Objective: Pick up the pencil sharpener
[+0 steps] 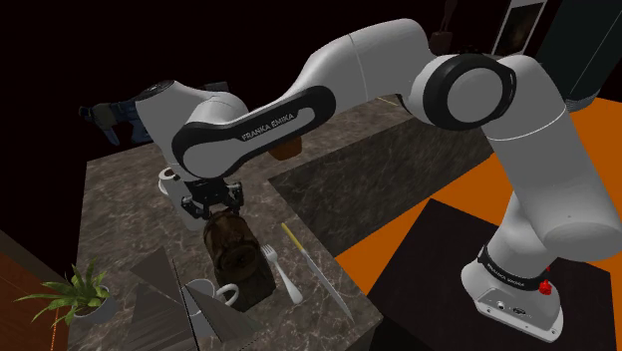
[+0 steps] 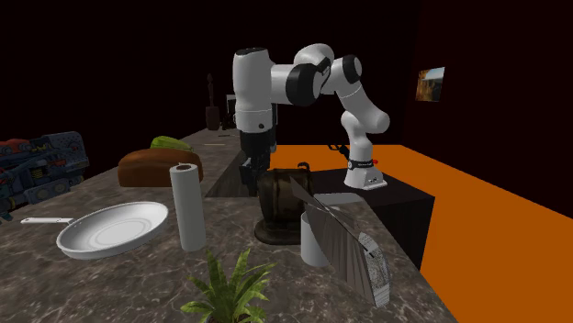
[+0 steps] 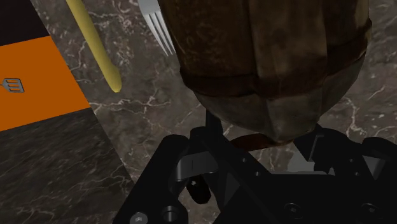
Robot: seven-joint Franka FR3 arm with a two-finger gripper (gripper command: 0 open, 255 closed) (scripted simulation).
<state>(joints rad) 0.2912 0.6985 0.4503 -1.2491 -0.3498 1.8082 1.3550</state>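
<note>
**Lettering.** The white arm [image 1: 399, 75] carries the words "FRANKA EMIKA" [image 1: 264, 128] in white on its dark forearm band; the dark band near its base carries them too.

**Count.** There is one brown barrel-shaped pencil sharpener with darker hoops [image 1: 237, 257] [image 2: 275, 206] [image 3: 273, 57], one silver fork [image 1: 283, 271] [image 3: 156, 25] and one knife with a yellow handle [image 1: 311, 264] [image 3: 95, 44]. There is also a white mug [image 1: 217, 293], one potted green plant [image 1: 78, 291] [image 2: 230, 289], one white paper-towel roll [image 2: 188, 209] and one white frying pan [image 2: 110, 229].

**Position.** The pencil sharpener stands upright on the counter [image 1: 120, 219] [image 2: 138, 275], near its edge. The fork lies just beside it, with the knife beyond the fork. The black jaws hang at the sharpener's end. Whether they are apart or clamped on it cannot be told.

**Setting.** The counter is dark, white-veined stone. The floor [image 2: 477, 211] is flat orange, and the walls are dim.
</note>
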